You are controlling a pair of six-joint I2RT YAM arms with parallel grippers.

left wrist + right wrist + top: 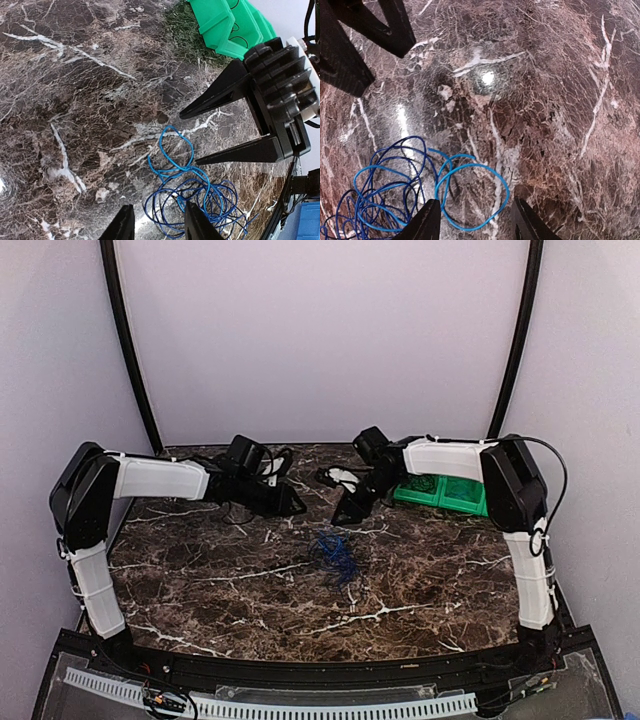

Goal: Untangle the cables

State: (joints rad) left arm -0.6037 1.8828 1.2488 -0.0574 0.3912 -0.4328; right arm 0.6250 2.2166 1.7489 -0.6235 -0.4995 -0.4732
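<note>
The cables (pixel 335 555) lie in a loose clump on the marble table, mostly bright blue wires with thin dark ones mixed in. In the left wrist view the cables (pixel 192 200) spread below and to the right of my left gripper (pixel 160 225), which is open and holds nothing. My right gripper (pixel 188 140) points in from the right, just above a light blue loop. In the right wrist view that loop (pixel 470 195) lies on the table between the fingers of my open right gripper (pixel 476 220), with the rest of the cables (pixel 380 195) to its left. In the top view the left gripper (pixel 298 507) and the right gripper (pixel 346 517) hover behind the clump.
A green bin (pixel 445 490) stands at the back right of the table (pixel 420 580), also seen as the green bin (pixel 230 25) in the left wrist view. Small white and black parts of the grippers show at the back centre. The left gripper's fingers (pixel 350 65) fill the right wrist view's top left.
</note>
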